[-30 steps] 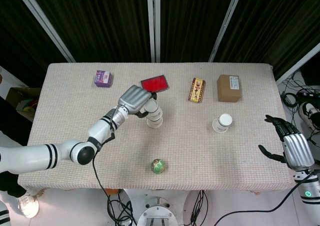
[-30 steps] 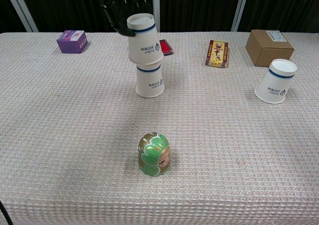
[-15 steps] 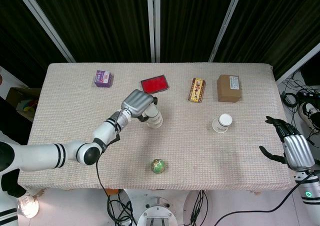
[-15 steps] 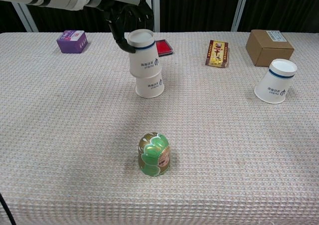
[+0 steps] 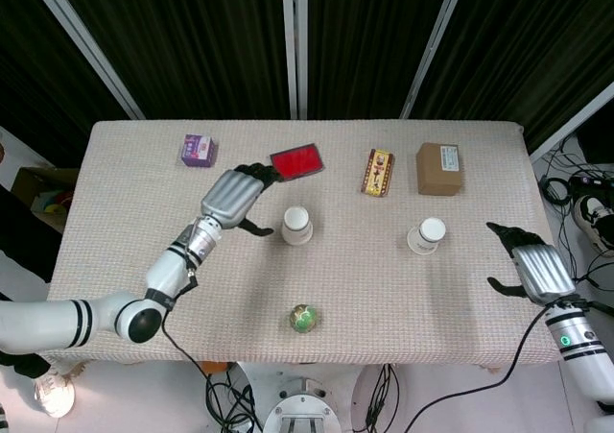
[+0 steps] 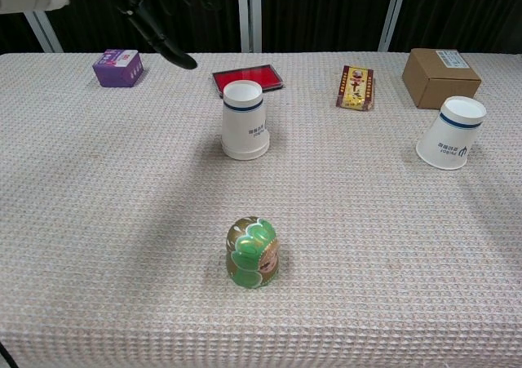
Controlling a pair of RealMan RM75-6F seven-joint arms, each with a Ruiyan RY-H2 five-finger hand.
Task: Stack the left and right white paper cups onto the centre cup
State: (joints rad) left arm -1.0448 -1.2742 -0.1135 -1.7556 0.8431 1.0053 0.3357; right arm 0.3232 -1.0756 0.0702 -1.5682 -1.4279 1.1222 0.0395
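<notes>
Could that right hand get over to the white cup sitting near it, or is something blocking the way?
Probably yes. The right hand is open at the table's edge, and only bare cloth lies between it and the right cup; the brown box sits behind, out of the path.

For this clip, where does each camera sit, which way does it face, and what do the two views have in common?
Head view: high above the near edge, looking steeply down on the whole table; shows both arms, the left hand and the right hand.
Chest view: low at the near edge, looking across the table to the dark curtain; only the left hand shows.
Shared: the stacked centre cup, the right cup, the green ornament.
</notes>
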